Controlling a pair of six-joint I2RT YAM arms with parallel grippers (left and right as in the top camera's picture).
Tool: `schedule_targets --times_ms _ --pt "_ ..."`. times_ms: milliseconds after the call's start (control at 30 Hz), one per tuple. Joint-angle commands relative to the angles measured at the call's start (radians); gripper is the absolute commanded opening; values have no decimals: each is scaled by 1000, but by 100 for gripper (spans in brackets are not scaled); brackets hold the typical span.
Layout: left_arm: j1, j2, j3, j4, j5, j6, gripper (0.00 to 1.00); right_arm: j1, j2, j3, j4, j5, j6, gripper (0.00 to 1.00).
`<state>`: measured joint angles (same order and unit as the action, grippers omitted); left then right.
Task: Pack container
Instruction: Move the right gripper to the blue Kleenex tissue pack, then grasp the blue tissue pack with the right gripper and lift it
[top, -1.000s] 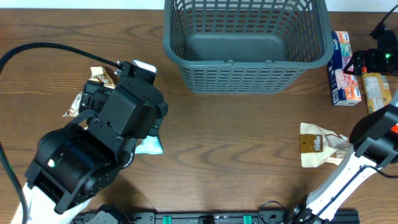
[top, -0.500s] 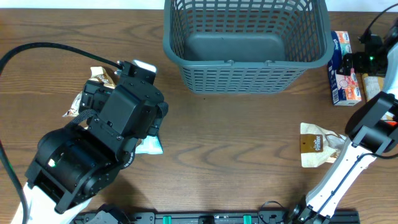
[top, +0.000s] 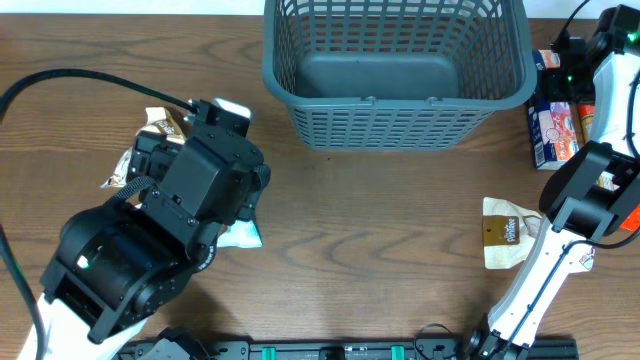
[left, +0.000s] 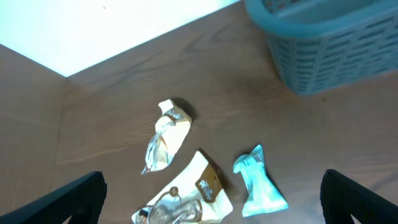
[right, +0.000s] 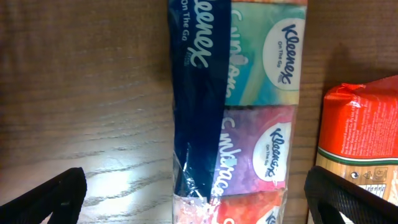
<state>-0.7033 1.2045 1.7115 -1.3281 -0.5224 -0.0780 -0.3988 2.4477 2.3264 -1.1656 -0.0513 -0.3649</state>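
The container (top: 400, 98), a dark grey lattice basket, stands empty at the far middle of the table; its corner shows in the left wrist view (left: 336, 43). My left gripper (left: 214, 202) hangs open above three packets: a crumpled cream packet (left: 166, 134), a cream pouch with a brown label (left: 186, 199) and a teal packet (left: 258, 183). My right gripper (right: 199, 202) is open, low over a Kleenex tissue pack (right: 249, 106), its fingers on either side and apart from it. The tissue pack (top: 553, 120) lies right of the basket.
A red and orange packet (right: 364, 137) lies just right of the tissue pack. Another cream pouch with a brown label (top: 510, 232) lies at the right, beside the right arm (top: 590, 200). The bulky left arm (top: 170, 220) covers much of the left side.
The right arm has swung left and slightly away, bringing its gripper over the tissue pack. The left arm and the packets have not moved.
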Motion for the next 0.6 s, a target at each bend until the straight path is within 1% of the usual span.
schedule_targets --times_ms 0,567 --pt "0 4 0 -23 17 -10 99 -12 34 0 -2 -5 9 99" --pt "0 4 0 -33 17 -9 99 -27 55 -24 3 -10 9 99"
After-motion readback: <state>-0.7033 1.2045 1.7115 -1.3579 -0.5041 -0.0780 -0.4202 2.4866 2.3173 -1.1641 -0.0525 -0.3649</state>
